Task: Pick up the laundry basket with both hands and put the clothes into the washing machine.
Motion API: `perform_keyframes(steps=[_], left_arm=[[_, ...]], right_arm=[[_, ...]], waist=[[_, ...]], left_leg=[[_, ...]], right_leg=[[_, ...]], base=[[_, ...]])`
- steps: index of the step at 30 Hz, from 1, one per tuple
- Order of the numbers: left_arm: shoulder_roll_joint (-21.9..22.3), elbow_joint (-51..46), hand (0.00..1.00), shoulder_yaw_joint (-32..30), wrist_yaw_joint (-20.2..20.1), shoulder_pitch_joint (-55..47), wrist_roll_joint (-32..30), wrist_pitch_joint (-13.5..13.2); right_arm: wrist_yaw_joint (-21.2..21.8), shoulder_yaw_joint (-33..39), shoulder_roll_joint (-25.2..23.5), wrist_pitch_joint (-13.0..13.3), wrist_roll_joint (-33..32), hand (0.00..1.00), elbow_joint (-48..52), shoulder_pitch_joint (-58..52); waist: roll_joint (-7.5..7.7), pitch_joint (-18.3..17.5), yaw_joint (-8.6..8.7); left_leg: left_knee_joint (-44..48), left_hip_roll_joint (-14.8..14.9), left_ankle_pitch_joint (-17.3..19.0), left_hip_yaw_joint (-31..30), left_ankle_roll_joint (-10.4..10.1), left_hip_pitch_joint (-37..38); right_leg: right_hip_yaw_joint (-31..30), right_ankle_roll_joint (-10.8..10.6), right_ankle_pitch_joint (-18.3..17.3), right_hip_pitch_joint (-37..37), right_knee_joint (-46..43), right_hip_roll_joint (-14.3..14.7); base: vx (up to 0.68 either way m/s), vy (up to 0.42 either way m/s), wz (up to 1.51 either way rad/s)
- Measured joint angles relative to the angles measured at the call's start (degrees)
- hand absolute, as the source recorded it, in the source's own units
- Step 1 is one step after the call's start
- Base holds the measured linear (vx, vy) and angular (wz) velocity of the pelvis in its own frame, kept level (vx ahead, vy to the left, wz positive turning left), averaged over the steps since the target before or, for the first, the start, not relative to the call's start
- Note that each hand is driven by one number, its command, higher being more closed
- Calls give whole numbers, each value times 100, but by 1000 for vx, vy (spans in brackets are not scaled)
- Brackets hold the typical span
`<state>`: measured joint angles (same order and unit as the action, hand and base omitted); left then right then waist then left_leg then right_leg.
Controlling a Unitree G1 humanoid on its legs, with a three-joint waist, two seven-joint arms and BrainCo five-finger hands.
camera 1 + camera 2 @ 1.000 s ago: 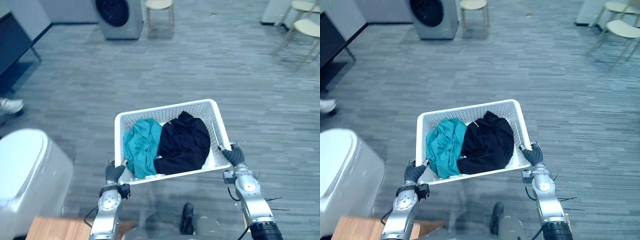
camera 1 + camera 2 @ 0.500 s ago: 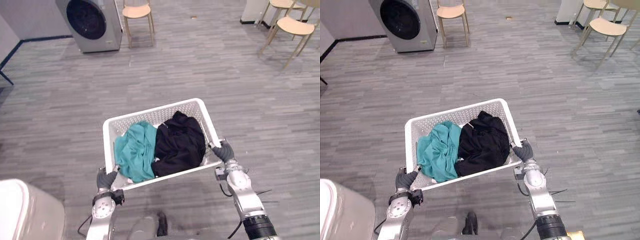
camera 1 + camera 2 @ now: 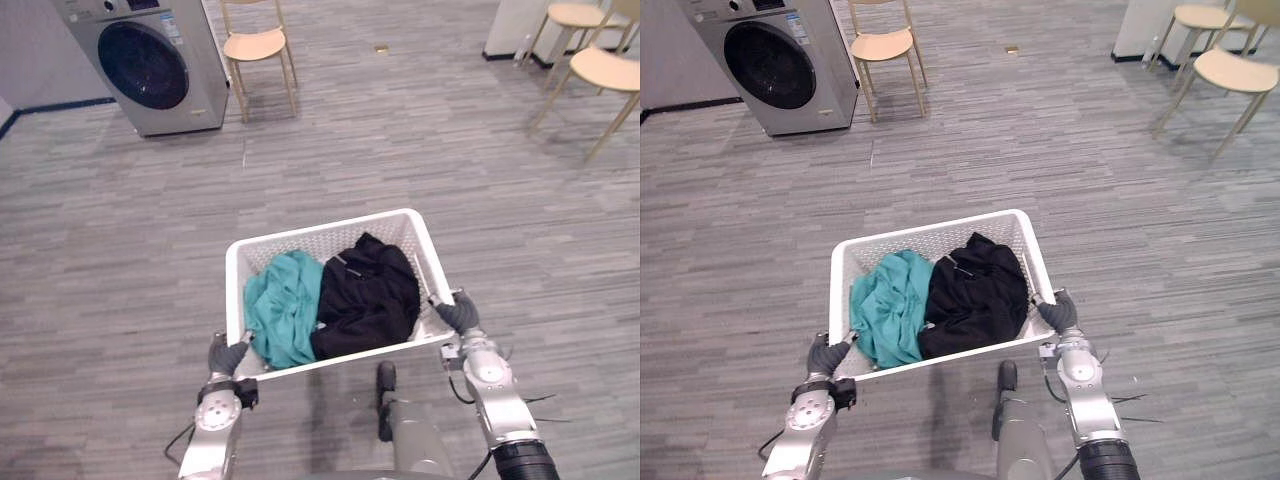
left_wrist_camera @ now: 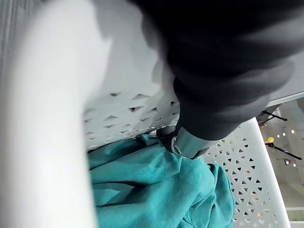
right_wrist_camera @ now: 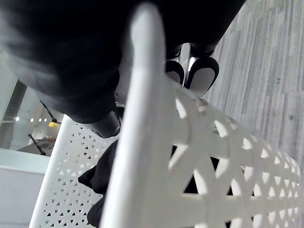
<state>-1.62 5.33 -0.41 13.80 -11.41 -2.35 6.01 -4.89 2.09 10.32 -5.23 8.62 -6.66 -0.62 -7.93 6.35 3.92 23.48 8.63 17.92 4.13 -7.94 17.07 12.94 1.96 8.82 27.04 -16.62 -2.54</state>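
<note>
At lower centre, left hand (image 3: 228, 353) and right hand (image 3: 458, 313) clamp opposite rims of laundry basket (image 3: 330, 224), balancing its clothes (image 3: 365, 295); washing machine (image 3: 150, 70) upper left.

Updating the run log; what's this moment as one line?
left hand: grips basket rim | right hand: grips basket rim | basket: teal garment, black garment inside | washing machine: ahead left, not reached

Both arms are silver-grey metal. The left arm (image 3: 215, 430) has a round, disc-shaped joint at the wrist with a black band beside it. The right arm (image 3: 492, 395) has a similar round cap at the wrist and a black ribbed collar further down. The left hand (image 3: 227, 354) and the right hand (image 3: 458, 313) are wrapped in dark grey ribbed covers. A silver finger (image 4: 190, 142) has a dark tip.
</note>
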Motion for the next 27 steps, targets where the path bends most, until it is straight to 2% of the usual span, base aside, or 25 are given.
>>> perform_keyframes(steps=[1, 2, 3, 4, 5, 6, 7, 8, 10, 11, 12, 14, 15, 16, 17, 18, 19, 20, 21, 22, 23, 24, 25, 26, 27], left_arm=[[35, 1, 100, -13, 4, 18, 0, -1], [77, 2, 100, -29, -1, -12, 1, 1], [103, 4, 100, 26, -7, -48, 7, 0], [95, 1, 100, 70, -6, -92, 14, -5], [85, -2, 100, 68, -4, -117, 16, -6], [62, -26, 100, 67, -1, -148, 22, -16], [59, -108, 100, 68, -6, -172, 28, -52], [73, -202, 100, 69, -10, -180, 28, -72], [88, -358, 100, 64, -14, -227, 16, -91], [108, -441, 100, 56, -30, -298, 9, -91], [168, -518, 100, 42, -35, -347, 7, -91], [154, -526, 100, 41, -56, -350, -38, -43], [144, -527, 100, 40, -118, -361, -86, -5], [143, -525, 100, 38, -129, -338, -122, 3], [157, -525, 100, 49, -131, -321, -126, 4], [136, -522, 100, 130, -141, -331, -128, 16], [89, -506, 100, 184, -139, -344, -132, 61], [17, -490, 100, 219, -139, -338, -156, 77], [-100, -475, 100, 224, -136, -346, -212, 103], [-198, -474, 100, 212, -126, -361, -242, 108], [-247, -476, 100, 212, -120, -354, -240, 106], [-346, -475, 100, 214, -119, -296, -239, 103], [-383, -466, 100, 222, -119, -251, -236, 103], [-452, -445, 100, 256, -130, -183, -237, 103], [-474, -341, 100, 285, -142, -111, -236, 103]], right_arm=[[-7, 3, 5, 0, -1, 100, 9, 2], [-7, -7, -12, -32, 0, 100, 120, -54], [-48, 0, 15, -37, -5, 100, 237, -162], [-108, 4, 18, -37, -7, 100, 393, -284], [-118, -9, 11, -37, -7, 100, 459, -316], [-132, -41, 3, -36, -14, 100, 614, -363], [-138, -44, 13, -34, -30, 100, 706, -340], [-146, -43, 33, -30, -58, 100, 772, -310], [-163, -47, 88, -23, -137, 100, 749, -208], [-167, -58, 107, -20, -134, 100, 722, -174], [-171, -90, 176, 0, -135, 100, 601, -122], [-198, -107, 191, 1, -131, 100, 346, -100], [-238, -104, 119, -4, -132, 100, 294, -117], [-239, -84, 131, 0, -131, 100, 263, -93], [-238, -56, 134, 1, -131, 100, 244, -89], [-228, 15, 122, 0, -111, 100, 149, -84], [-223, 20, 114, 0, -58, 100, 20, -81], [-223, 20, 77, 0, -21, 100, -41, -83], [-224, 7, -7, 0, 35, 100, -155, -85], [-224, -26, -104, 4, 53, 100, -201, -101], [-222, -40, -141, 18, 53, 100, -198, -105], [-223, -27, -190, 59, 53, 100, -181, -105], [-229, -23, -197, 87, 49, 100, -171, -112], [-228, -8, -197, 99, 49, 100, -154, -130], [-229, 10, -199, 97, 48, 100, -146, -167]], waist=[[-45, 38, -16], [-94, 145, -49], [-130, 170, -89], [-84, 210, -189], [-43, 239, -223], [36, 279, -303], [97, 297, -370], [100, 307, -457], [132, 332, -510], [91, 315, -530], [12, 332, -608], [79, 306, -731], [278, 246, -761], [504, 223, -746], [562, 228, -762], [614, 248, -789], [662, 250, -774], [675, 256, -737], [714, 269, -616], [680, 271, -546], [662, 265, -497], [643, 242, -447], [640, 239, -429], [637, 237, -329], [645, 235, -170]], left_leg=[[695, 142, -355, -1, -172, -267], [2208, 414, -1672, -9, -266, -892], [3416, 675, -1700, 59, -248, -1425], [4456, 890, -1384, 308, 75, -2013], [4660, 939, -1175, 459, 276, -2250], [4558, 920, -814, 799, 533, -2681], [3999, 831, -521, 1096, 651, -3100], [3349, 717, -416, 1198, 722, -3457], [1220, 288, -579, 1044, 497, -3811], [-467, 72, -905, 882, 49, -3845], [-1120, 88, -1085, 739, -156, -3953], [-957, 25, -1718, 764, 219, -3897], [-843, -262, -2098, 717, 661, -3809], [-556, -491, -2039, 789, 1282, -3814], [-401, -552, -1881, 865, 1419, -3810], [-169, -630, -1508, 1003, 1519, -3638], [-196, -780, -1156, 990, 1572, -3256], [-262, -859, -968, 979, 1587, -3008], [-421, -1008, -743, 918, 1640, -2492], [-683, -1049, -601, 853, 1641, -1992], [-814, -1051, -528, 807, 1628, -1781], [-1042, -1042, -398, 710, 1594, -1481], [-1147, -1040, -360, 668, 1567, -1321], [-1374, -1035, -304, 532, 1515, -1035], [-1567, -1032, -246, 329, 1447, -763]], right_leg=[[26, 73, -215, -84, -158, 82], [22, 102, -580, -487, -233, 258], [52, 145, -738, -838, -129, 380], [21, 204, -898, -1366, 59, 506], [-44, 239, -974, -1647, 200, 553], [-151, 269, -1071, -2174, 593, 575], [-259, 243, -1091, -2563, 962, 574], [-347, 226, -1133, -2781, 1165, 573], [-422, 140, -1273, -3171, 1481, 494], [-464, 43, -1417, -3439, 1633, 461], [-582, -73, -1620, -3669, 1693, 503], [-646, -336, -1832, -4070, 1714, 363], [-628, -577, -1989, -4301, 1689, 88], [-603, -882, -2166, -4209, 1251, -234], [-633, -995, -2232, -4033, 768, -374], [-705, -1222, -2191, -3537, -637, -591], [-683, -1599, -1695, -2957, -2259, -866], [-662, -1475, -1558, -2662, -3076, -1042], [-639, -1101, -1748, -2300, -4078, -1175], [-600, -720, -1982, -1971, -4406, -1146], [-517, -588, -2067, -1769, -4405, -1097], [-418, -413, -2256, -1256, -4156, -939], [-370, -400, -2333, -1001, -3807, -845], [-348, -418, -2299, -614, -2801, -640], [-384, -568, -1946, -407, -1449, -457]], base=[[676, -306, -15], [665, -279, -10], [785, -305, -19], [654, -213, -22], [633, -167, -29], [617, -110, -27], [600, -83, -30], [559, -20, -36], [623, 81, -22], [718, 172, -22], [734, 227, -38], [602, 216, -28], [794, 260, 8], [954, 305, 13], [756, 248, 2], [710, 236, -8], [682, 236, -7], [671, 217, 9], [649, 179, 15], [632, 159, 15], [576, 114, 12], [562, 74, 13], [700, 50, 30], [749, -4, 67], [519, -17, 87]])
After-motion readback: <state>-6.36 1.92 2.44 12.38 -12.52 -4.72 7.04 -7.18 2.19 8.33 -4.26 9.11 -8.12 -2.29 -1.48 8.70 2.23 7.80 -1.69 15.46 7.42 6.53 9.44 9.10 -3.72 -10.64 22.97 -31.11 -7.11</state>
